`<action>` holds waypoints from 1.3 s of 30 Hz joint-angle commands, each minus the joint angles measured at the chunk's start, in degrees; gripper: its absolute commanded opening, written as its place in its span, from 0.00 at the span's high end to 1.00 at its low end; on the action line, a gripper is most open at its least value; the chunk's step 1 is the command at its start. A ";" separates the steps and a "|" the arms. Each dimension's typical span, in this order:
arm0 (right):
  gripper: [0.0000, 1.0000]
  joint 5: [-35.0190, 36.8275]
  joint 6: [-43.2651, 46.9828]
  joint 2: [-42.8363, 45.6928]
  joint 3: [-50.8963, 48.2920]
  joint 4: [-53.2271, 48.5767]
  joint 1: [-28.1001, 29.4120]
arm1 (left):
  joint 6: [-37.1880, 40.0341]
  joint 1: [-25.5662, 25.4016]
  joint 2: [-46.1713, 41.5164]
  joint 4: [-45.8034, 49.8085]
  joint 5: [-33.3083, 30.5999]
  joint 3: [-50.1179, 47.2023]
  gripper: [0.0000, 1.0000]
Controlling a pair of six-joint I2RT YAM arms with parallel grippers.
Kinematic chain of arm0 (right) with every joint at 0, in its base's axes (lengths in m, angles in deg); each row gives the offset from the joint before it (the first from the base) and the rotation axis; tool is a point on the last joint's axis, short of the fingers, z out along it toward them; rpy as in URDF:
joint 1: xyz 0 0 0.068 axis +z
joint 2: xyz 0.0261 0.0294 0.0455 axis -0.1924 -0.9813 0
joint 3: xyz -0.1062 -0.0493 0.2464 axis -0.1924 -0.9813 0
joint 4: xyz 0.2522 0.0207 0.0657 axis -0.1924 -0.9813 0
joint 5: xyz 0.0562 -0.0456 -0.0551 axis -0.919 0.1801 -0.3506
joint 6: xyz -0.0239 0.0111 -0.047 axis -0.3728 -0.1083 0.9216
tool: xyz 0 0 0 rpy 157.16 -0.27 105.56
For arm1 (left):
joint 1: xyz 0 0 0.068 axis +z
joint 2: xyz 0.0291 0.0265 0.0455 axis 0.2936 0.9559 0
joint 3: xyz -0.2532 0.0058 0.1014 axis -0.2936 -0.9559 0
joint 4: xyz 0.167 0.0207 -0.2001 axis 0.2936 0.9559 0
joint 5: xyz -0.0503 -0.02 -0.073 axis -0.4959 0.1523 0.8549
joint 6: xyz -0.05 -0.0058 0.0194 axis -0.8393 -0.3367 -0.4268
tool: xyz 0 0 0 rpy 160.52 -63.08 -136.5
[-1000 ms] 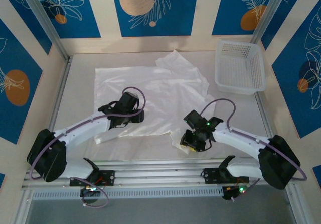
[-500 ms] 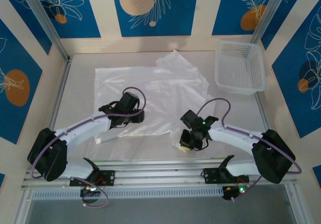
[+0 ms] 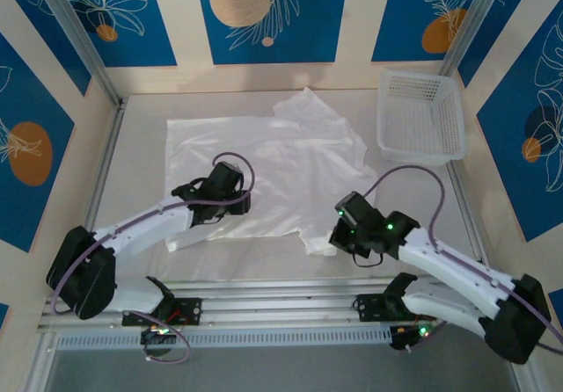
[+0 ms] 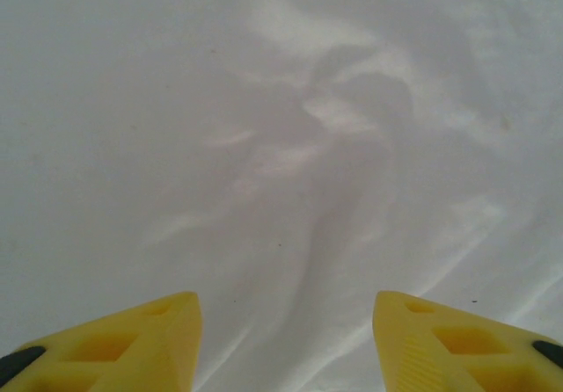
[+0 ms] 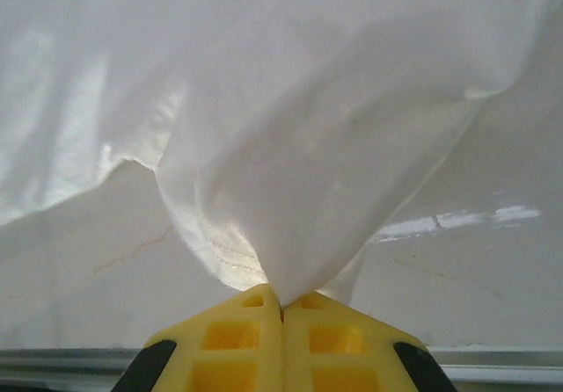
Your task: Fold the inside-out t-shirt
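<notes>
The white t-shirt (image 3: 273,159) lies spread and wrinkled across the middle of the table, one sleeve bunched at the far side. My left gripper (image 3: 236,200) hovers over the shirt's near left part. In the left wrist view, that gripper (image 4: 283,297) is open, its yellow fingers (image 4: 149,339) wide apart above bare fabric (image 4: 264,128). My right gripper (image 3: 339,234) is at the shirt's near right corner. The right wrist view has the right gripper (image 5: 281,291) shut on a pinch of cloth, and the t-shirt (image 5: 308,146) rises from it in a tent.
A white lattice basket (image 3: 420,153) stands at the far right of the table. The bare table surface (image 3: 141,172) runs along the left of the shirt. A metal rail (image 3: 281,291) borders the near edge, just behind my right gripper.
My right gripper has shut on the shirt's near right corner and lifted a little with the cloth in it. The left arm has stayed still.
</notes>
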 commanded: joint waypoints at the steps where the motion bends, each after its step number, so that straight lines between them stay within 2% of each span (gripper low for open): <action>1: 1.00 6.47 -1.98 3.43 0.66 -5.53 -0.57 | -2.11 0.14 -4.30 1.40 -4.74 -1.54 0.46; 4: 1.00 6.99 -1.81 5.16 0.97 -6.42 -0.88 | -4.00 0.14 -7.78 2.37 -8.36 -2.85 0.46; 7: 1.00 7.05 1.75 6.30 1.78 -3.13 -1.57 | -5.69 0.23 -11.91 3.35 -11.99 -5.08 0.45; 13: 1.00 3.55 7.02 0.61 4.77 4.13 -2.14 | -9.64 0.71 -16.25 8.83 -15.60 -7.50 0.44; 17: 1.00 3.64 8.02 -2.45 6.01 5.06 -2.32 | -17.05 0.88 -17.75 14.80 -18.74 -9.43 0.44; 20: 1.00 5.09 7.94 -1.23 6.06 4.20 -3.64 | -22.42 2.74 -18.87 20.01 -19.63 -10.99 0.44; 23: 1.00 5.77 8.25 1.35 5.18 3.78 -6.54 | -22.96 7.92 -20.67 22.59 -17.21 -13.33 0.46; 29: 1.00 -0.01 9.45 1.57 3.30 6.77 -12.12 | -20.82 21.32 -24.29 22.61 -8.27 -18.94 0.46; 35: 1.00 -2.35 9.97 0.18 2.01 8.77 -13.02 | -19.02 27.36 -22.42 17.81 -3.28 -22.01 0.48; 39: 1.00 -3.16 10.29 0.78 1.06 8.79 -14.18 | -18.53 30.30 -20.03 9.35 5.78 -24.54 0.53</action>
